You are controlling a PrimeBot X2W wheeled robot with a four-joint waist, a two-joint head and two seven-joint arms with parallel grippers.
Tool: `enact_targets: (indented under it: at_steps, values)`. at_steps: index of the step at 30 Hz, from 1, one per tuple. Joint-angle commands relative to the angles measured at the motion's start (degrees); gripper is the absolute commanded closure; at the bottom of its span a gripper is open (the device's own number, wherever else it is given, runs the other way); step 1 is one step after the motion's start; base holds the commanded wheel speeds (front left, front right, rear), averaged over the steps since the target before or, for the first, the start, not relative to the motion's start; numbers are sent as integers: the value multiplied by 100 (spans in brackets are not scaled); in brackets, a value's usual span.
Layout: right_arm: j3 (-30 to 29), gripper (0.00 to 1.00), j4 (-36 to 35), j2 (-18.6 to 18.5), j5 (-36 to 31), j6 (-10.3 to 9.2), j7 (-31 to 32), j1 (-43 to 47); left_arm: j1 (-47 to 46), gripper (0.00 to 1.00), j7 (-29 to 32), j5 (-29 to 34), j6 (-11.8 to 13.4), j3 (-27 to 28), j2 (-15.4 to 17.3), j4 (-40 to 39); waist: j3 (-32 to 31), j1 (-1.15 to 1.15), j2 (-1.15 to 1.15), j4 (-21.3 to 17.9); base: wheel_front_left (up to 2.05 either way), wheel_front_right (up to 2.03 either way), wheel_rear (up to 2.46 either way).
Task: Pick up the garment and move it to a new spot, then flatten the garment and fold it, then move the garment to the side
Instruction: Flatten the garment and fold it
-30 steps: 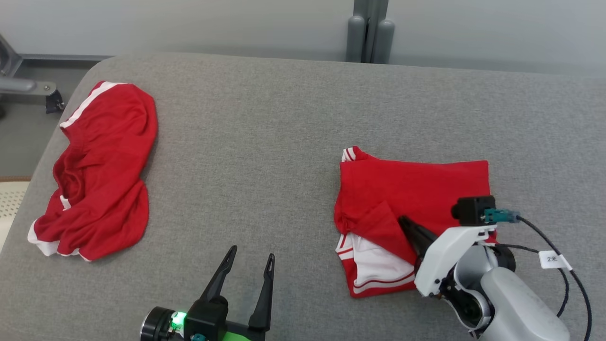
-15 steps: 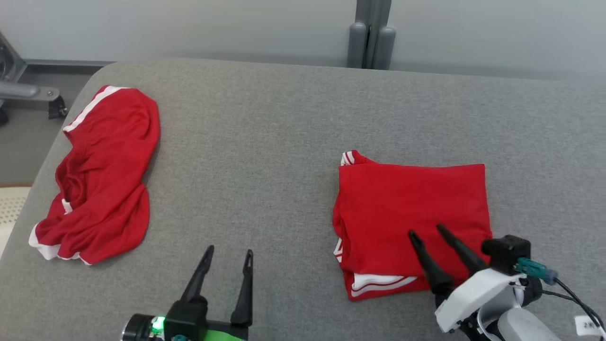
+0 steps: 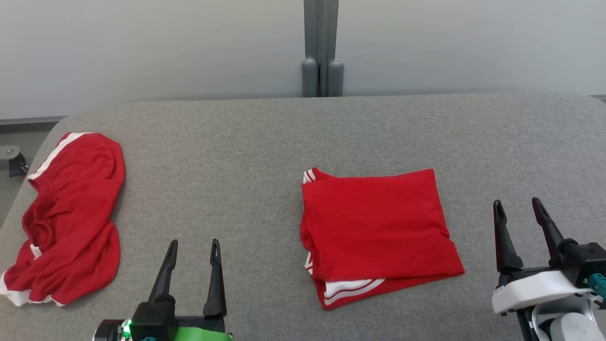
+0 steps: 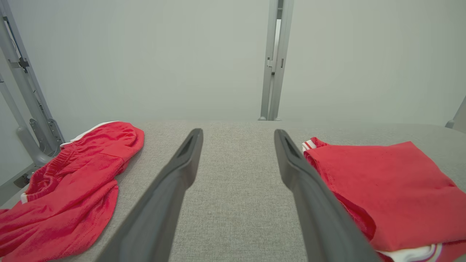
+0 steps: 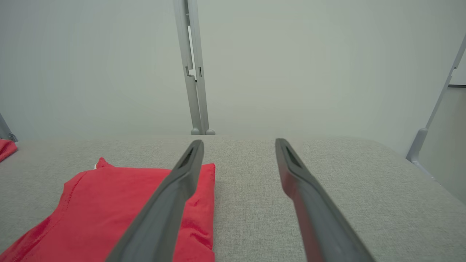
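Observation:
A folded red garment (image 3: pixel 376 225) with white stripes lies flat on the grey padded table (image 3: pixel 265 142), right of centre; it also shows in the left wrist view (image 4: pixel 386 189) and the right wrist view (image 5: pixel 109 203). A second red garment (image 3: pixel 66 213) lies crumpled at the table's left edge (image 4: pixel 69 178). My left gripper (image 3: pixel 194 248) is open near the front edge, left of the folded garment. My right gripper (image 3: pixel 518 210) is open to the right of the folded garment, apart from it. Both hold nothing.
A grey post (image 3: pixel 322 47) stands behind the table against the pale wall. A metal frame (image 4: pixel 22 91) stands off the table's left side. Bare grey surface lies between the two garments and to the far right (image 5: pixel 364 189).
My right gripper has let go of the folded garment's front flap and drawn back to its right. The garment now lies flat. The head camera has tilted up and shifted.

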Motion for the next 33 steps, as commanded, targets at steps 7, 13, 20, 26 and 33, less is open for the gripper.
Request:
enact_targets:
  at_steps: [7,13,20,26,33]
  values:
    - [310,0,-539,-71,145,-9,-16,495,250,0,-16,-7,-53,155,7,-168,-143,0,0,-202,0,0,0]
    - [449,0,-651,-109,364,-9,-17,664,367,0,-11,59,-91,137,7,-196,-218,0,0,-227,0,0,0]
    - [479,0,-639,-31,377,-9,-17,741,384,0,-11,99,-132,67,7,-157,-279,0,0,-182,0,0,0]
    - [525,0,-647,-17,344,-9,-17,740,380,0,-11,112,-139,49,7,-179,-269,0,0,-163,0,0,0]
    - [560,0,-679,5,317,-9,-17,756,345,0,-11,153,-157,71,7,-172,-214,0,0,-132,0,0,0]
